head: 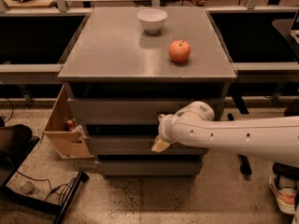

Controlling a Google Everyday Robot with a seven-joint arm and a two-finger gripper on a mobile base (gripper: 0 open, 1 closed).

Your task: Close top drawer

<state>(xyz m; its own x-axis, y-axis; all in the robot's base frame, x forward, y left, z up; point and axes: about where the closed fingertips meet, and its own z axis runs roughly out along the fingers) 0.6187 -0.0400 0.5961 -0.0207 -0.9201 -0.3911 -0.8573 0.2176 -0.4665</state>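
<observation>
Mid-push I reckon, my claw [161, 133] (open, but closing or not, can't tell) at the top drawer [112, 111] front, needs a straight shove in.

White arm [243, 138] extends from right; end effector [161, 143] mid-frame, angled down-left.

We get one view only. Camera sits high, in front of cabinet [112, 50], facing it, tilted down onto cabinet top and drawer fronts. Fairly near: cabinet fills frame centre, floor [140, 199] shows before cabinet. Arm [243, 136] enters right of cabinet as we look; gripper [161, 133] at cabinet front, just below top drawer [112, 111].
</observation>
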